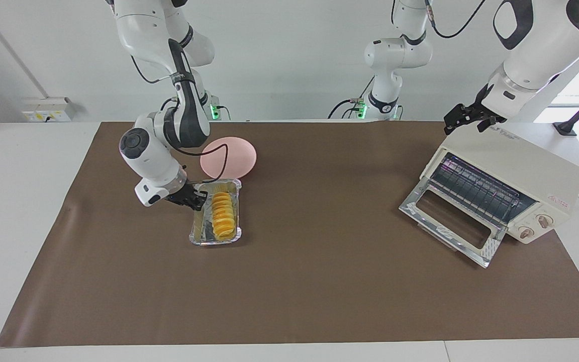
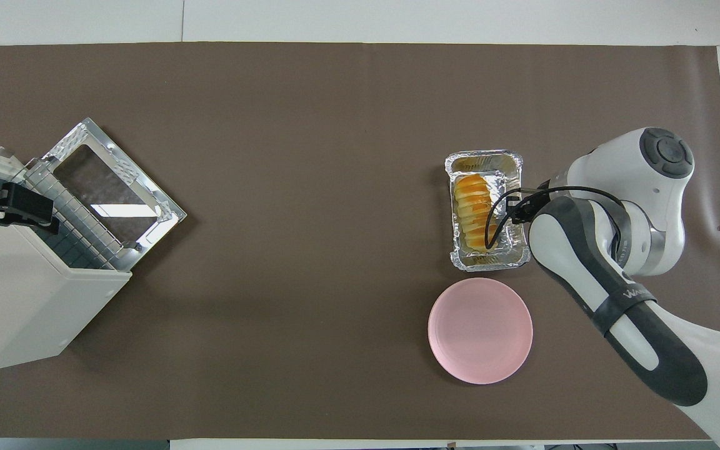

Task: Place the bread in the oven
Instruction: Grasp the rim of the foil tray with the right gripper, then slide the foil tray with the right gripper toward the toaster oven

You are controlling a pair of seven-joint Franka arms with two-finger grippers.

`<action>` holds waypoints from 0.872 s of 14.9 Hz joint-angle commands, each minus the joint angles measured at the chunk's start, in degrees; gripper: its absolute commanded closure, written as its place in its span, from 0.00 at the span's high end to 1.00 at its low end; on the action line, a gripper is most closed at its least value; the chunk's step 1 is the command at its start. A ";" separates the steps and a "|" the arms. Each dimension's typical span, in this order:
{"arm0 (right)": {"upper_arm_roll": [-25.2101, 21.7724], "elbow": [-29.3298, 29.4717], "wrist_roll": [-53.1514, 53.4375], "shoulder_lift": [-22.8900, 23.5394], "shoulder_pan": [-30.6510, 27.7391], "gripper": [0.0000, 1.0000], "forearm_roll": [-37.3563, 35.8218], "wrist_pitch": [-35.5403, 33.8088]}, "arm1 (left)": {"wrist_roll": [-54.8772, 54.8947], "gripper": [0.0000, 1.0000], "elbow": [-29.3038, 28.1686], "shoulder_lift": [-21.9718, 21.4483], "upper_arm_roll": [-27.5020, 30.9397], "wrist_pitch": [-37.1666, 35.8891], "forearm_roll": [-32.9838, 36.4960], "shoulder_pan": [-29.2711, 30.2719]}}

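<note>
The bread [image 1: 223, 210], a ridged yellow-orange loaf, lies in a silver foil tray [image 1: 197, 232]; both also show in the overhead view, the bread [image 2: 474, 209] in the tray [image 2: 484, 159]. My right gripper [image 1: 196, 197] is low at the tray's long rim, beside the bread, also seen from overhead [image 2: 515, 209]. The cream-white oven [image 1: 520, 168] stands at the left arm's end of the table with its glass door [image 1: 450, 221] dropped open and the wire rack showing. My left gripper [image 1: 465, 118] hangs over the oven's top, apart from it.
A round pink plate [image 1: 229, 157] lies next to the tray, nearer to the robots. A brown mat [image 1: 319, 281] covers the table. The oven's open door [image 2: 113, 187] juts out toward the table's middle.
</note>
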 commanded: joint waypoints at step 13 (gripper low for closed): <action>1.26 31.23 23.83 15.57 19.94 0.00 6.83 -0.70 | 0.08 1.00 -1.62 -1.51 -0.50 1.05 0.88 0.52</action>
